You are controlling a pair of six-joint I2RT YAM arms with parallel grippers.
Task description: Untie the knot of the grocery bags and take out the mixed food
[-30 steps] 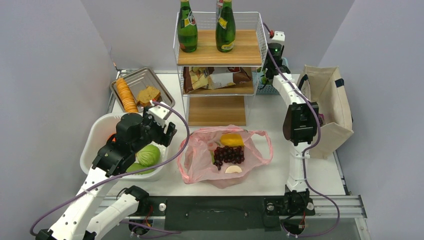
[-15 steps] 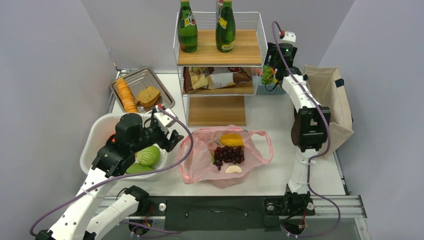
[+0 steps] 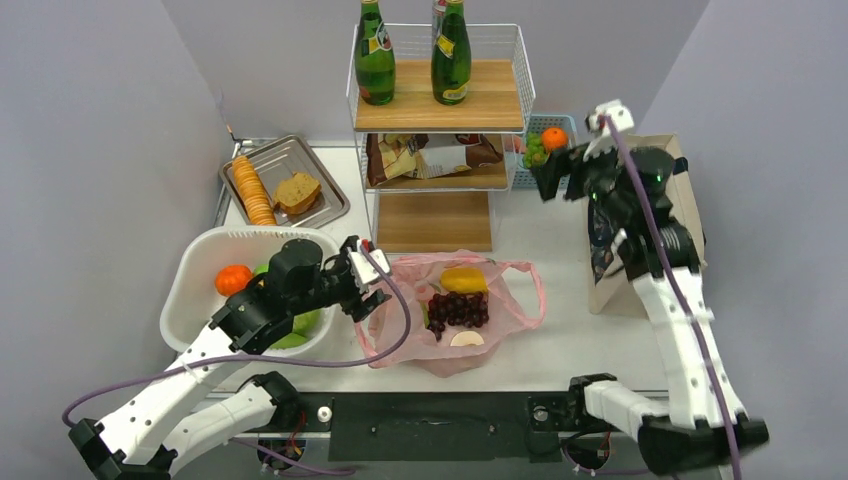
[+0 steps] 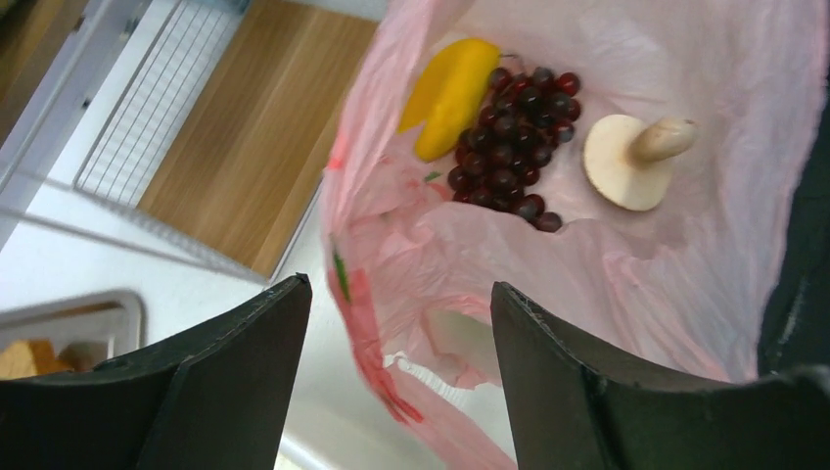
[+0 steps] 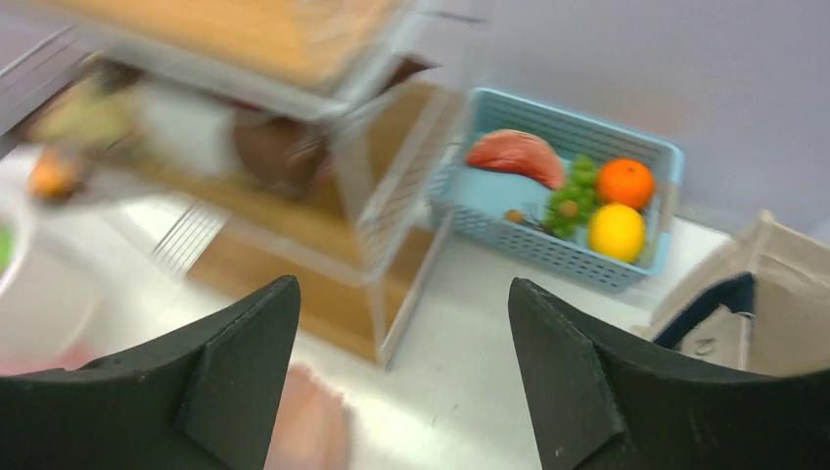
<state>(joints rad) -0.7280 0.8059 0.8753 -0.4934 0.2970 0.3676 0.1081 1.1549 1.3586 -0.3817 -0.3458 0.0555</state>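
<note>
The pink grocery bag [image 3: 400, 330] lies open on the white table, its handles apart; no knot shows. Inside it lie a yellow fruit [image 3: 464, 278], dark grapes [image 3: 458, 308] and a tan mushroom [image 3: 466, 338]. My left gripper [image 3: 372, 290] is open at the bag's left rim. In the left wrist view the left gripper [image 4: 401, 323] has the pink rim [image 4: 367, 313] between its jaws without touching it, with the yellow fruit [image 4: 450, 93], grapes [image 4: 514, 137] and mushroom [image 4: 631, 162] beyond. My right gripper [image 3: 556, 172] is open and empty, raised near the blue basket; it is also open in the right wrist view [image 5: 403, 323].
A white tub [image 3: 240, 233] at the left holds an orange [image 3: 233, 278] and greens. A metal tray [image 3: 322, 172] holds crackers and bread. The wire shelf rack [image 3: 440, 130] carries green bottles [image 3: 375, 50] and snack packets. A blue basket [image 5: 558, 196] of fruit and a beige tote [image 3: 650, 230] stand at the right.
My left gripper has moved right from over the tub to the bag's left rim. My right arm has risen near the blue basket.
</note>
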